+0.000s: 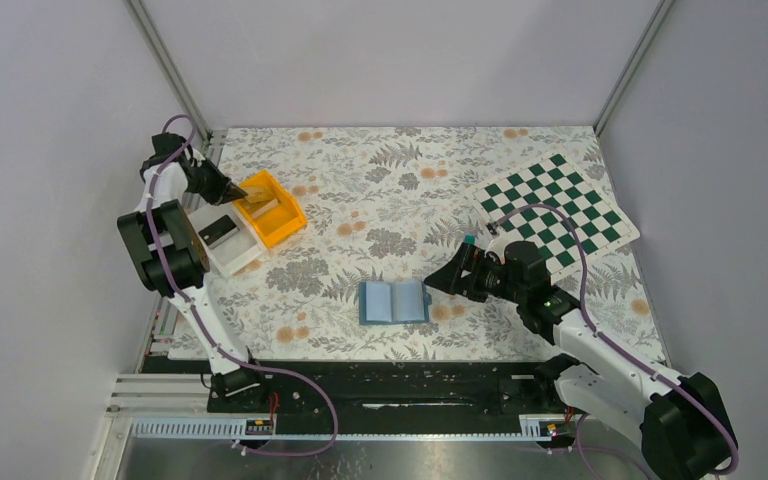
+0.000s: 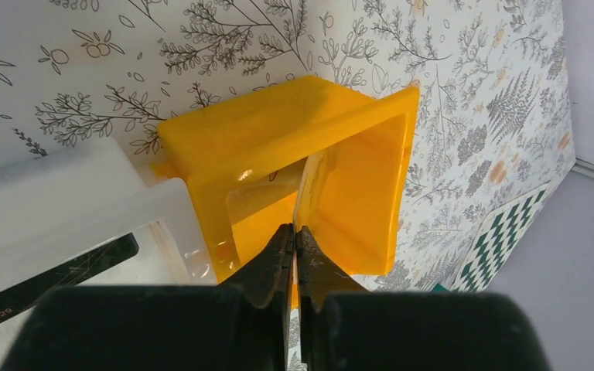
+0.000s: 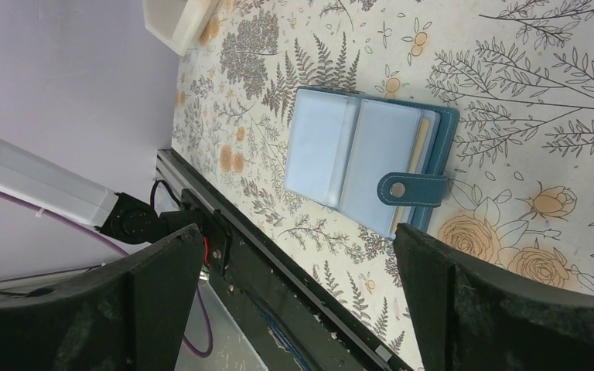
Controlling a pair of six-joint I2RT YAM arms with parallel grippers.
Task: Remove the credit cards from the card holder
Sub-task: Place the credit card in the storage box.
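The card holder [image 1: 394,301] lies open on the table [image 1: 380,190], midway along and towards the front edge. The right gripper [image 1: 440,278] sits just to its right, and a chessboard mat [image 1: 557,212] lies behind that, at the far right. At the far left two bins touch: the nearer bin [image 2: 69,193] has a flat card [image 1: 217,230] in it, and the farther bin [image 1: 282,225], to its right, has the left gripper [image 1: 234,191] over it, with a second card [image 2: 309,182] on edge inside.

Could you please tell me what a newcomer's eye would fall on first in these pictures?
First the bright orange bin at the far left, where the left gripper is shut on a thin card above it. Next the blue card holder, lying open near the front edge with the right gripper open beside it. The green chessboard sits far right.
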